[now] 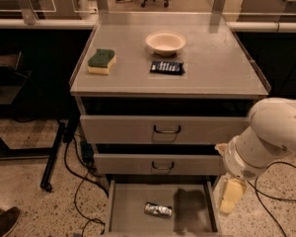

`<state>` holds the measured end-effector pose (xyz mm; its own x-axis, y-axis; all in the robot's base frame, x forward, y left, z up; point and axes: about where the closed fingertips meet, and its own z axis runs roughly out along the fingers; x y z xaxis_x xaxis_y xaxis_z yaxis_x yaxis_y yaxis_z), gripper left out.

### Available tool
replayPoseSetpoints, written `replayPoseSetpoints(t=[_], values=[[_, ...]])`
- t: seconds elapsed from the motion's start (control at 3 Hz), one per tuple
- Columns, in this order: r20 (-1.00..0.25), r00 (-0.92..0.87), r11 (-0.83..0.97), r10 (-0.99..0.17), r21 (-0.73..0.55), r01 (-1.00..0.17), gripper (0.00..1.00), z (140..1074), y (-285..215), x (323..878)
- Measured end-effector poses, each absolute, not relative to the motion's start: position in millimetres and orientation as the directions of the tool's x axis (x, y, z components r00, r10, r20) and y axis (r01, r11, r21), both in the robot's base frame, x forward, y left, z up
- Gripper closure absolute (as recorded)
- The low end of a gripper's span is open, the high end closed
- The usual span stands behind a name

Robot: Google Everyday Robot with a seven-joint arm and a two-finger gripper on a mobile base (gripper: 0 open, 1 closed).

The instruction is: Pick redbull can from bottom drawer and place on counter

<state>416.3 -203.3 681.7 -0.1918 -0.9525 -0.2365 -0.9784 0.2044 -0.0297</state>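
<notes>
Redbull can (158, 210) lies on its side in the pulled-out bottom drawer (130, 201), left of centre. Gripper (232, 196) hangs just right of the drawer, apart from the can. The gripper is open.

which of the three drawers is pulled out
The bottom drawer: only its floor shows, with the redbull can lying on it. The two handled drawers above show just their fronts. The gripper hangs beside its right edge.
</notes>
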Motion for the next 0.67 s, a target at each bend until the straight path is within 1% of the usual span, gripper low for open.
replayPoseSetpoints(t=[0.33, 0.67], values=[[-0.236, -0.215, 0.212, -0.948, 0.037, -0.976, 0.0, 636.9, -217.3, 420.8], [-0.236, -0.215, 0.212, -0.948, 0.037, -0.976, 0.0, 636.9, -217.3, 420.8]])
